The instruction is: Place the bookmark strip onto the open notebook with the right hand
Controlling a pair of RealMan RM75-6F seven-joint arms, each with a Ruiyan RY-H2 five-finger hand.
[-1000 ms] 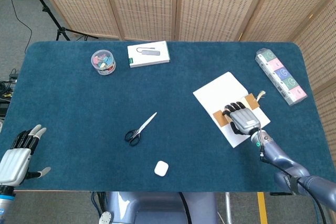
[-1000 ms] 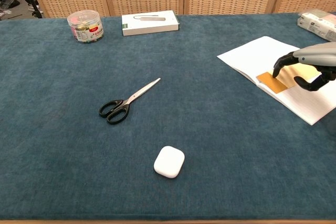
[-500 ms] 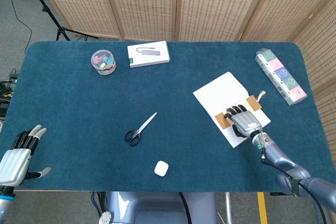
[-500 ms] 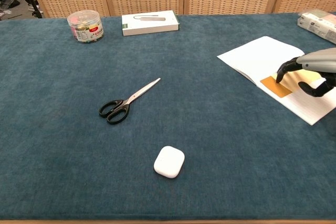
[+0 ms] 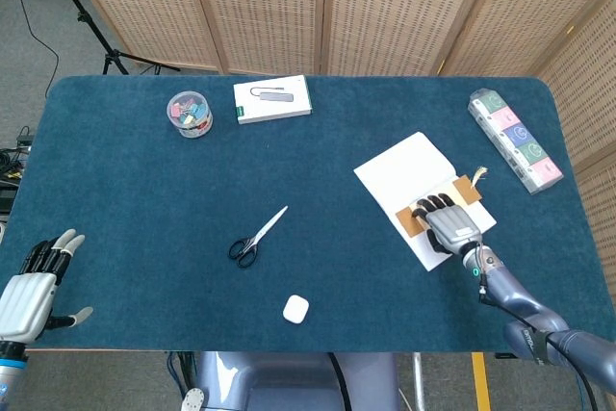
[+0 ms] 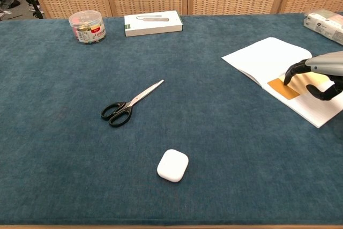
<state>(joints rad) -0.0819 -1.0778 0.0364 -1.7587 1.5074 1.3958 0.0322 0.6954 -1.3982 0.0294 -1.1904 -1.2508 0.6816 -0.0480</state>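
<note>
The open white notebook lies at the right of the blue table. A brown bookmark strip lies flat across its near page, and a tasselled end shows at the far side. My right hand is over the strip's middle with its fingers arched down and apart; the dark fingertips are on the strip, holding nothing. My left hand rests open off the front left corner, far from the notebook.
Scissors lie mid-table, with a white earbud case nearer the front edge. A jar of clips and a white box sit at the back. A long packet lies at the far right.
My right hand has drawn back slightly toward the front right, sliding the bookmark along with it. The bookmark stays flat on the notebook. The left hand has not moved.
</note>
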